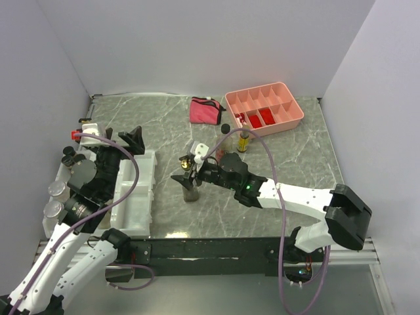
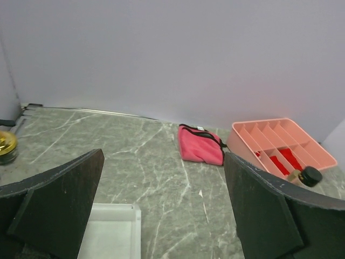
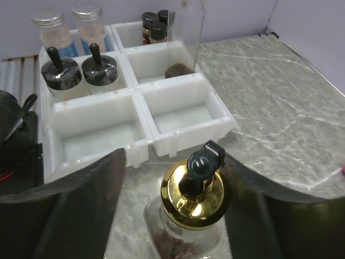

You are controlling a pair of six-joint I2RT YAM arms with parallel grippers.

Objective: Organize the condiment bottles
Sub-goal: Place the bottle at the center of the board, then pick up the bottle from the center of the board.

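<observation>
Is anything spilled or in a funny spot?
Nothing looks spilled or tipped. The odd ones out: a gold-topped bottle stands on the table between the right fingers, outside the white organizer, and a black-capped bottle stands beside a yellow-labelled one by the pink tray.

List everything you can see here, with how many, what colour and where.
table: one, grey marble, under everything
white organiser: one, white, table's left
silver-lidded jars: two, clear, in the organiser
black-topped jars: two, black tops, in the organiser
small black-lidded jars: at least two, dark, in the organiser
tall bottle: one, clear with dark liquid, in the organiser
gold-topped bottle: one, clear, on the table
bottles by the pink tray: two, one clear with a black cap and reddish contents, one yellow-labelled
pink tray: one, pink, far right
red items: red, in the tray
pink pouch: one, left of the tray
left claw: black, open, over the organiser's edge
right claw: black, open, either side of the gold-topped bottle
</observation>
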